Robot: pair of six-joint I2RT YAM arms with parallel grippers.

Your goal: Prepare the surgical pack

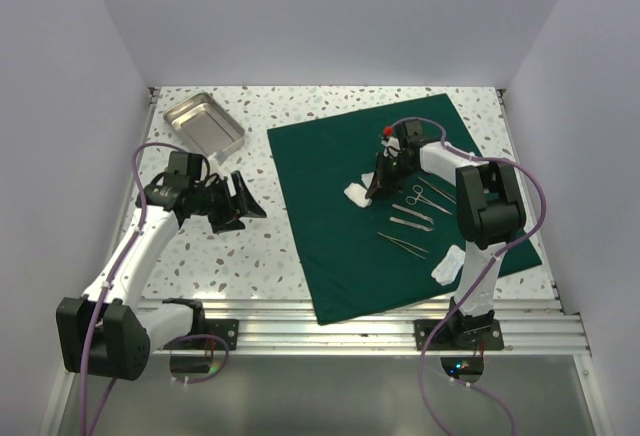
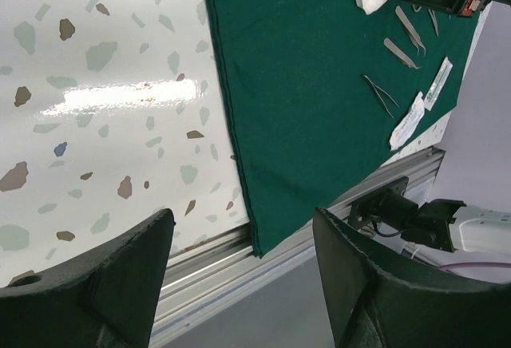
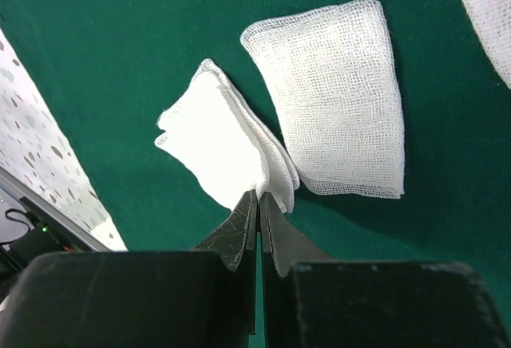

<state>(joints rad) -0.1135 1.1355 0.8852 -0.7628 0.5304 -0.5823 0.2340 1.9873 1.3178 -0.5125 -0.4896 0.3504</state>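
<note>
The dark green drape (image 1: pixel 330 186) lies flat on the right half of the table, also in the left wrist view (image 2: pixel 303 85) and under the right wrist (image 3: pixel 120 61). My right gripper (image 1: pixel 375 188) is low over the drape's middle, shut (image 3: pixel 259 196) on the edge of a folded white gauze square (image 3: pixel 215 148). A second gauze square (image 3: pixel 335 100) lies flat beside it. My left gripper (image 1: pixel 245 201) is open and empty (image 2: pixel 243 260) over the bare terrazzo left of the drape.
A steel tray (image 1: pixel 204 124) stands at the back left. Forceps (image 1: pixel 420 199), another clamp (image 1: pixel 410 221) and tweezers (image 1: pixel 402 244) lie on the drape's right half. White packets (image 1: pixel 447 266) lie near its front right corner. The drape's front edge overhangs the aluminium rail (image 2: pixel 200 272).
</note>
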